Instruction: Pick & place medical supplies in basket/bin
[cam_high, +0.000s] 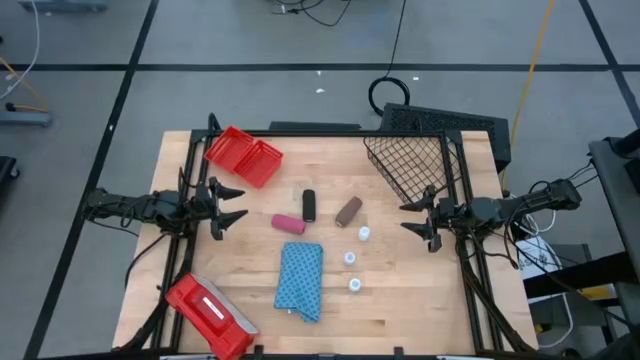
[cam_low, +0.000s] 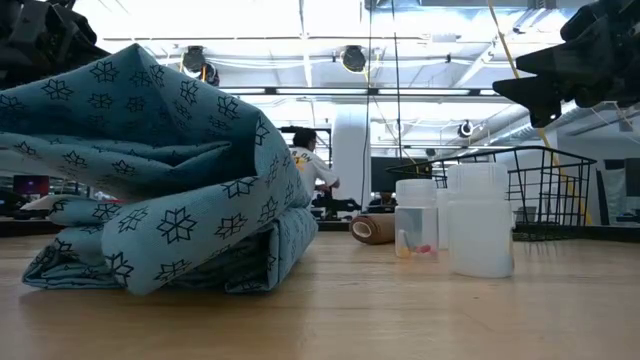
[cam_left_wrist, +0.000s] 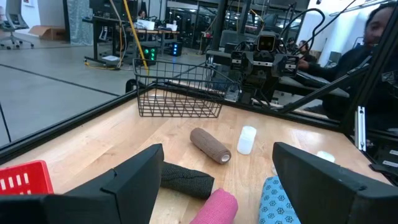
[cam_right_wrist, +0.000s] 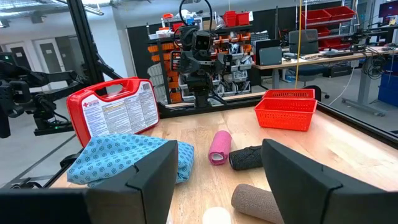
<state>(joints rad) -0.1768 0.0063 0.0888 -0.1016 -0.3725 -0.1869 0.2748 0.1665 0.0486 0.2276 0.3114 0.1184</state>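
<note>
Folded blue snowflake cloth pad (cam_low: 150, 180) nearest low camera, lower centre | rolls (cam_high: 288, 224) and white bottles (cam_high: 350, 258) loose mid-table, none binned | wire basket (cam_high: 410, 160) upper right, red bin (cam_high: 243, 155) upper left | left gripper (cam_high: 232, 206) spread wide and right gripper (cam_high: 408, 218) part open, both hovering at table edges, presumably staged for first pick.

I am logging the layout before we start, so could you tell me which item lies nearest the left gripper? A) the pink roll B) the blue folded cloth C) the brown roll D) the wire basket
A: in the high view the pink roll lies just beyond the open left gripper, closer than the other three.
</note>
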